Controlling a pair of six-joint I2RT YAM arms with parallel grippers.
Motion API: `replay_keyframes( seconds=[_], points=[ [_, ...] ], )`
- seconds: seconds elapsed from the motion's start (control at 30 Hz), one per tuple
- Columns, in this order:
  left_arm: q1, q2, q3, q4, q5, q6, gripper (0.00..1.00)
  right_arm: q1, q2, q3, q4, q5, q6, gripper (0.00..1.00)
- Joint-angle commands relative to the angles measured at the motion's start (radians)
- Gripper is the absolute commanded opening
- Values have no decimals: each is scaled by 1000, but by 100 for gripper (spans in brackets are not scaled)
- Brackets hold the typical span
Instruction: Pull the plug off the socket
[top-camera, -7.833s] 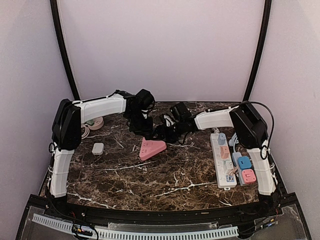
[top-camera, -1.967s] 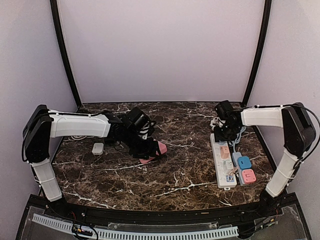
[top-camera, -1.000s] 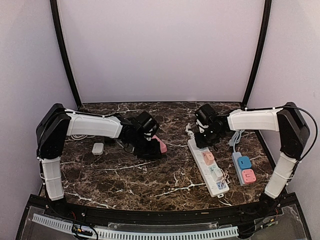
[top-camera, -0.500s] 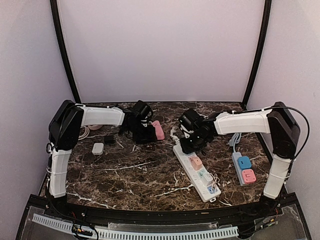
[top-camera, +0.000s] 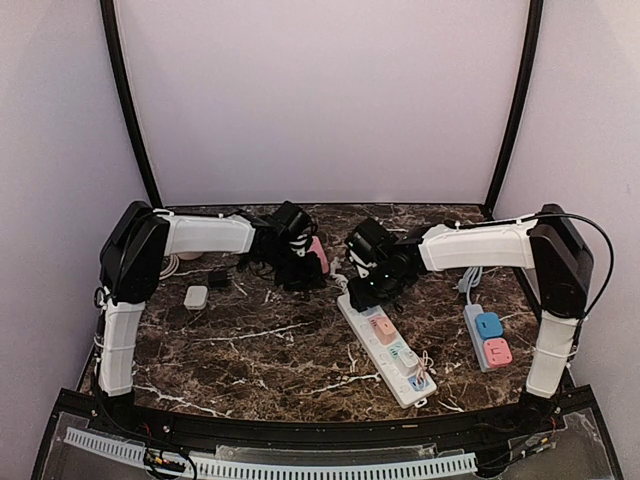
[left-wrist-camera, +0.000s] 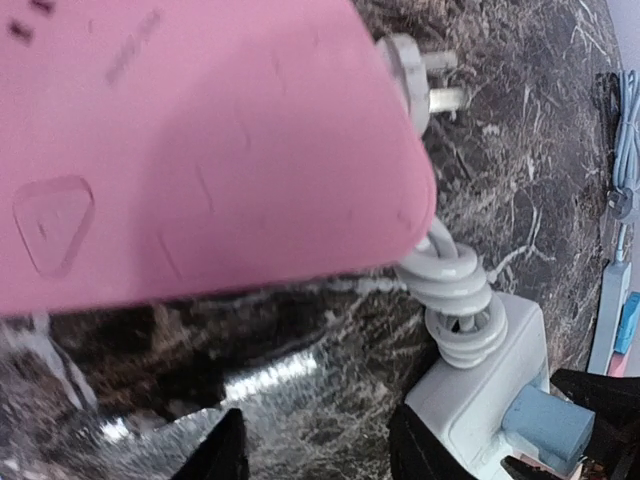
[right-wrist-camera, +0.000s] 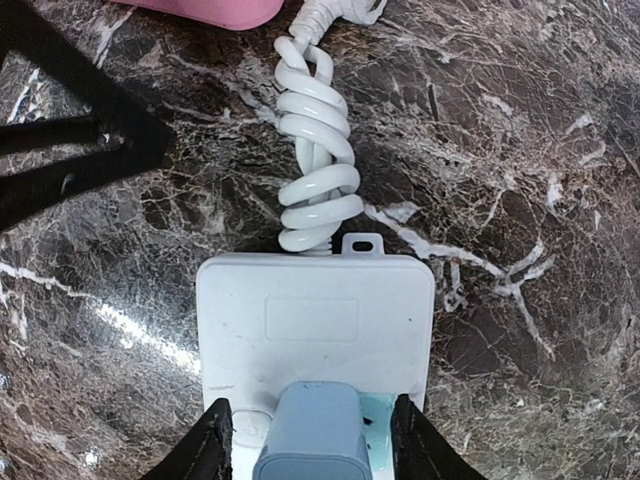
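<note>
Dark veined marble forms the bench (top-camera: 250, 350), and near its middle a white power strip (right-wrist-camera: 315, 310) lies diagonally. In the outlet at the strip's far end sits a pale blue plug (right-wrist-camera: 315, 410), boxy with rounded corners. The right gripper (right-wrist-camera: 312, 428) is released: its two black fingers stand either side of the plug with a sliver of white showing between, so it surrounds the plug without clasping it.

This looks like the lining-up step before the grasp. Next it would need to close on the plug's sides and draw straight away from the strip, which may lift unless braced.

A white coiled cord (right-wrist-camera: 315, 150) runs from the strip toward a pink socket block (left-wrist-camera: 180, 140), beside which a white plug (left-wrist-camera: 415, 75) shows bare pins. The left gripper (left-wrist-camera: 318, 450), near that block, is also released, with only marble between its fingers.
</note>
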Motion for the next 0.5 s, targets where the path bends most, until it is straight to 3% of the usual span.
replay_keyframes(
  seconds=[0.0, 0.13, 0.47],
  points=[
    [-20, -111, -77, 52, 78, -53, 43, 7, -24, 24, -4, 11, -2, 52],
    [-29, -131, -101, 117, 137, -101, 32, 7, -38, 26, -27, 22, -6, 51],
    [-41, -116, -162, 322, 293, -234, 6, 7, -59, 11, -47, 23, -7, 35]
  ],
)
